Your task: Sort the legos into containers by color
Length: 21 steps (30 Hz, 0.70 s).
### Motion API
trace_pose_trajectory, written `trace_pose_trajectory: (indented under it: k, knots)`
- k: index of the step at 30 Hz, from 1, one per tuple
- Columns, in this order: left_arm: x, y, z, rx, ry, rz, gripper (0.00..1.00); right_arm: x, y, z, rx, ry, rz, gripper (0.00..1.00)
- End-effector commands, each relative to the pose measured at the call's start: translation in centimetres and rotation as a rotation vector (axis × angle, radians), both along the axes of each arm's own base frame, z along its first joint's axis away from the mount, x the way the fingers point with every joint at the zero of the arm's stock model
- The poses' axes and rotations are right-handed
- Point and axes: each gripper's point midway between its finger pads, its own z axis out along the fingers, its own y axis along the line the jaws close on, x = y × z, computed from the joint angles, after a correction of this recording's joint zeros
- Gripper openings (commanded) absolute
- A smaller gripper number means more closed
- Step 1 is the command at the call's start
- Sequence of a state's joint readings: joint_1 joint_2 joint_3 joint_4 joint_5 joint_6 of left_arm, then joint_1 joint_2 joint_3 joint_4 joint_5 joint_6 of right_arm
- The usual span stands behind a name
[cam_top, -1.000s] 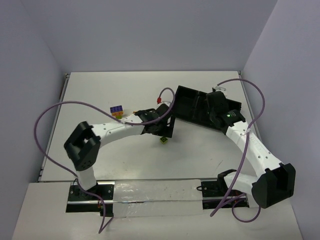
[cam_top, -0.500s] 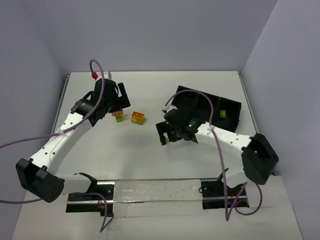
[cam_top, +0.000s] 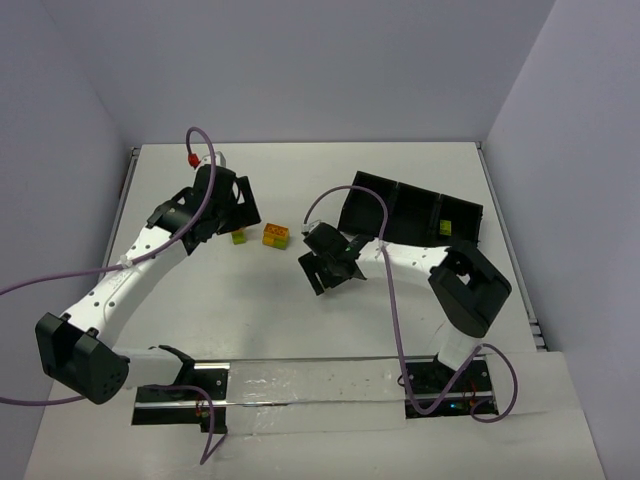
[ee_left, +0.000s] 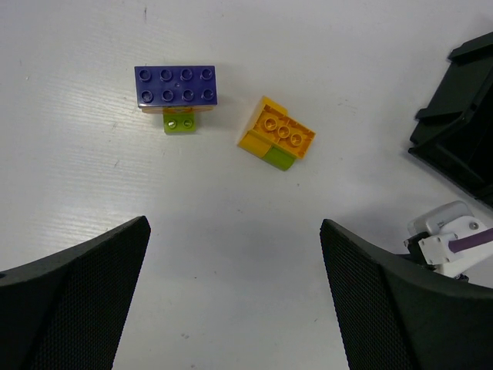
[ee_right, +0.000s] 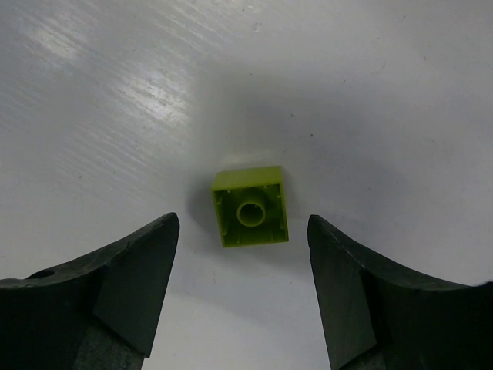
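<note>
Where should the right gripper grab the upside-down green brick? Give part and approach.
Pinch the lime brick by the two flat side walls facing the fingers of the open right gripper, coming straight down. It lies hollow side up on the table, slightly skewed, so a small wrist turn would likely square the pads.

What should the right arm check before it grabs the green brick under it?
1. Right gripper open: ok, its fingers stand apart.
2. Green brick between the fingers: ok, roughly centred.
3. Brick free of neighbours: ok, it lies alone on the table, hollow side up.
4. Gripper low enough to close on it: cannot tell.
5. Left gripper out of the way: ok, it is open over the other bricks, apart from the right arm.
6. Tray in place: ok, it sits just behind the right gripper.
</note>
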<state>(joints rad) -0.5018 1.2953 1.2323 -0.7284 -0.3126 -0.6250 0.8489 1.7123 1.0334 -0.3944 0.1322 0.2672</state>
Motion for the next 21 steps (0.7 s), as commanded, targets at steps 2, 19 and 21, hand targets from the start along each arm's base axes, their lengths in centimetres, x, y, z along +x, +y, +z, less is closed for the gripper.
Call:
trace_pose_trajectory:
  k: [2,19,21]
  knots:
    - [0.1,0.1,0.3,-0.015,-0.012,0.013,0.99,2.2,1.2,0.5,0.002,-0.082,-0.008,0.66]
    - [-0.3,0.6,0.4,-0.005,-0.016,0.021,0.99,6.0,-3.6,10.3,0.114,-0.268,-0.244,0.25]
    - [-0.3,0.7,0.4,-0.003,-0.017,0.021,0.99,7.0,-6.4,10.9,0.135,-0.272,-0.332,0.25]
